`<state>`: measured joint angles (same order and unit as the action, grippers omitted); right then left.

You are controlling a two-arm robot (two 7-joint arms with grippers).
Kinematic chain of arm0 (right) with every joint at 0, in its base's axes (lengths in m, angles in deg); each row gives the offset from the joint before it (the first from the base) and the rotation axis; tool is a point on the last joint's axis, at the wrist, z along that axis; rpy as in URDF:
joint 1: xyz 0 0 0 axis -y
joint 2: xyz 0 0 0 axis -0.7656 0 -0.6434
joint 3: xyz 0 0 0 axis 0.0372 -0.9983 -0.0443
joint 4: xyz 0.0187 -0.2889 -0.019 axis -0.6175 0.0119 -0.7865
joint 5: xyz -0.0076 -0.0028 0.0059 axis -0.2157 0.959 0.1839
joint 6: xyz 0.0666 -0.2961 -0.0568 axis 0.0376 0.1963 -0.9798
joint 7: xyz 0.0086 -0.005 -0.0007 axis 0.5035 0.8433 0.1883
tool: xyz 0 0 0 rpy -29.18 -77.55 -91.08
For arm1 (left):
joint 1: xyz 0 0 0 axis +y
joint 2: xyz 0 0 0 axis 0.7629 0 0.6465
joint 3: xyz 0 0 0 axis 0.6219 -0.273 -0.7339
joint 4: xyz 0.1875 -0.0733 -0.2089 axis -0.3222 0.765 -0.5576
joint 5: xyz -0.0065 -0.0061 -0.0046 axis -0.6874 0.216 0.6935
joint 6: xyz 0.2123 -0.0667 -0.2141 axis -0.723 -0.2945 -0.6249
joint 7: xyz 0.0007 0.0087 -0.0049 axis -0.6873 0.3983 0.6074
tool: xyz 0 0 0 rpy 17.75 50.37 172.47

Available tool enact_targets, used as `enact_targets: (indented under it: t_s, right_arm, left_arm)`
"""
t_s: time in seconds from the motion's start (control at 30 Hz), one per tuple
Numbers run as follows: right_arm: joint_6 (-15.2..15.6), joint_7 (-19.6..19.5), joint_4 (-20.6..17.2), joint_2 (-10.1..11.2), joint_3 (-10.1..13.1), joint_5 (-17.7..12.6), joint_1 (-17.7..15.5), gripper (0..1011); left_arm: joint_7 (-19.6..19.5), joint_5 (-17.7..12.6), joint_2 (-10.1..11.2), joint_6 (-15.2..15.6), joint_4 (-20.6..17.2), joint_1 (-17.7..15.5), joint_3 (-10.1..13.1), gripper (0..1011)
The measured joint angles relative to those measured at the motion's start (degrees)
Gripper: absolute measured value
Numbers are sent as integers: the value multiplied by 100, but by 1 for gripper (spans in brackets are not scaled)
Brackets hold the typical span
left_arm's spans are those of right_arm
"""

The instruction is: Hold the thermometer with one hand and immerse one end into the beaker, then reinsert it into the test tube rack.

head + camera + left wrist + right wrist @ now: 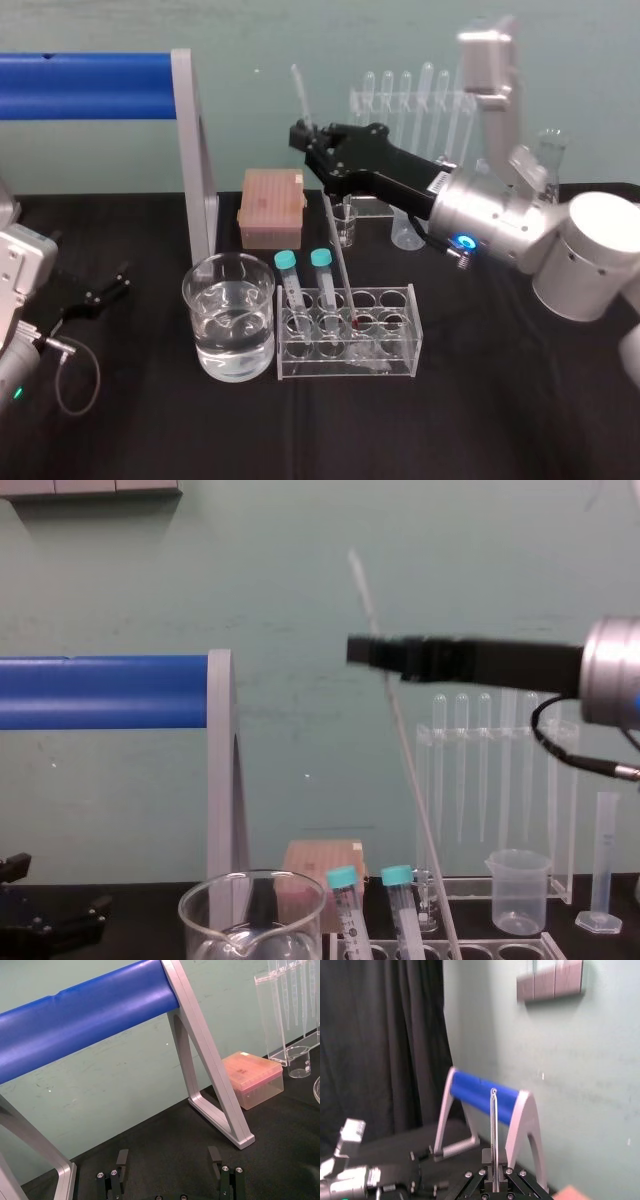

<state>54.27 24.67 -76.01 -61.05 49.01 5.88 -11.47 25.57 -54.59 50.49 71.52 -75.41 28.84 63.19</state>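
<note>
So, biggest thing on the black table [480, 420] is the blue bar on a silver frame [90, 87], far left; its right leg comes down just behind the beaker.

Next is the right gripper [305, 140], reaching in from the right, high above the rack; its fingers are clamped narrow on the thermometer [335, 240], gripping it near the upper end, and the right wrist view has the rod [494, 1125] running straight up between them.

One clear pipette stand [400, 110] sits at the far wall behind that arm; the arm covers part of it, so I can't count the pipettes.

One beaker [195, 310], partly filled with clear liquid, stands near the front, just left of the test tube rack [400, 340].

One pink tip box [271, 208] is behind those two.

The left gripper [168, 1155] is parked low on the far left, fingers spread wide, nothing in them.

Small stuff at the far right, from the chest view: one plastic beaker [517, 890] and one slim graduated cylinder [603, 865]; one tiny glass beaker [345, 225] sits right of the pink box.

Two teal-capped tubes [290, 285] lean in the left end of the rack, just left of the thermometer.

The thermometer is tilted, top leaning left; its red tip is down inside the rack, near the middle, but which hole I can't tell.
</note>
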Motion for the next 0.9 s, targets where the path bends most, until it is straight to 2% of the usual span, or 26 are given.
enact_targets:
  t_s: [0.07, 0.13, 0.17, 0.27, 0.37, 0.5, 0.53, 0.67, 0.7, 0.87, 0.9]
  right_arm:
    - [-336, 50, -163, 54, 143, -45, -211, 56]
    - [-506, 81, -317, 97, 288, -146, -398, 56]
    - [-506, 81, -317, 97, 288, -146, -398, 56]
    - [-612, 113, -533, 139, 484, -328, -552, 56]
    - [-551, 117, -722, 160, 640, -549, -547, 56]
    - [-279, 95, -847, 157, 755, -817, -229, 56]
    - [-156, 64, -850, 150, 761, -893, -61, 56]
    - [33, 33, -776, 113, 720, -973, 365, 56]
    - [63, 42, -718, 89, 672, -982, 539, 56]
    - [78, 140, -571, 10, 518, -983, 816, 56]
    - [92, 258, -382, -112, 332, -1003, 1032, 56]
  left_arm:
    - [0, 0, 0, 0, 0, 0, 0, 1008]
    - [0, 0, 0, 0, 0, 0, 0, 1008]
    - [0, 0, 0, 0, 0, 0, 0, 1008]
    - [0, 0, 0, 0, 0, 0, 0, 1008]
    - [0, 0, 0, 0, 0, 0, 0, 1008]
    - [0, 0, 0, 0, 0, 0, 0, 1008]
    - [0, 0, 0, 0, 0, 0, 0, 1008]
    - [0, 0, 0, 0, 0, 0, 0, 1008]
    - [0, 0, 0, 0, 0, 0, 0, 1008]
    - [0, 0, 0, 0, 0, 0, 0, 1008]
    - [0, 0, 0, 0, 0, 0, 0, 1008]
